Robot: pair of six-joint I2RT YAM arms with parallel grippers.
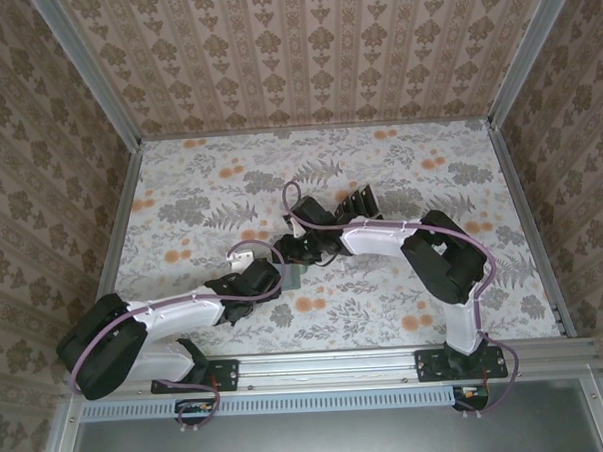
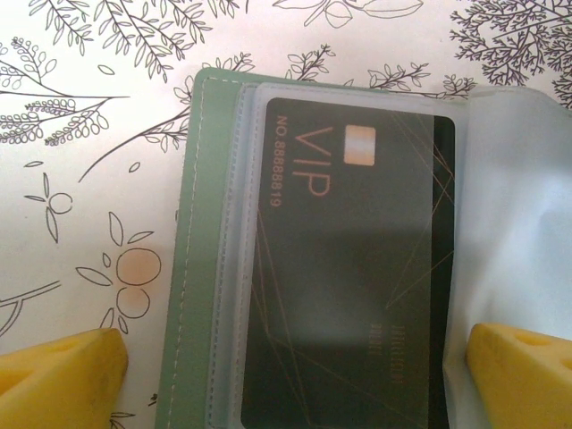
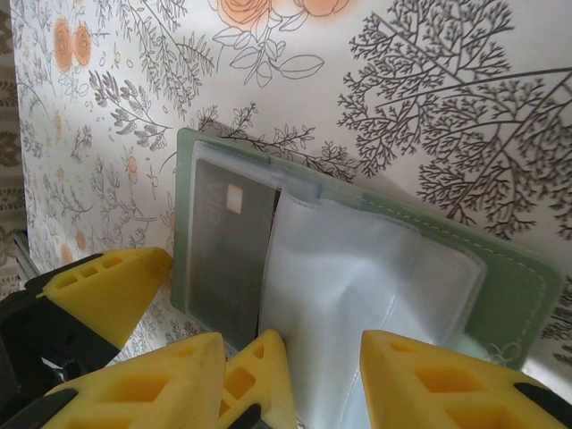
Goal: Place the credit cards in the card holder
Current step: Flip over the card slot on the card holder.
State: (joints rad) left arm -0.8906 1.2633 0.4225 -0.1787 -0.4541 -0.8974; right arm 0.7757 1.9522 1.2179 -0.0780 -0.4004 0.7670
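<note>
My left claw (image 2: 295, 344) is spread wide over the card holder (image 2: 198, 268), holding nothing. One credit card (image 2: 349, 268) lies in its clear pocket (image 2: 239, 268). Just beyond, my right claw (image 3: 293, 349) is partly open, around the loose clear flap (image 3: 349, 268), I think. A bump there could drag the holder and slide the card out.

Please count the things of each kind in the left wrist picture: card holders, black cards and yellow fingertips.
Card holder: 1
Black card: 1
Yellow fingertips: 2
Total: 4
</note>
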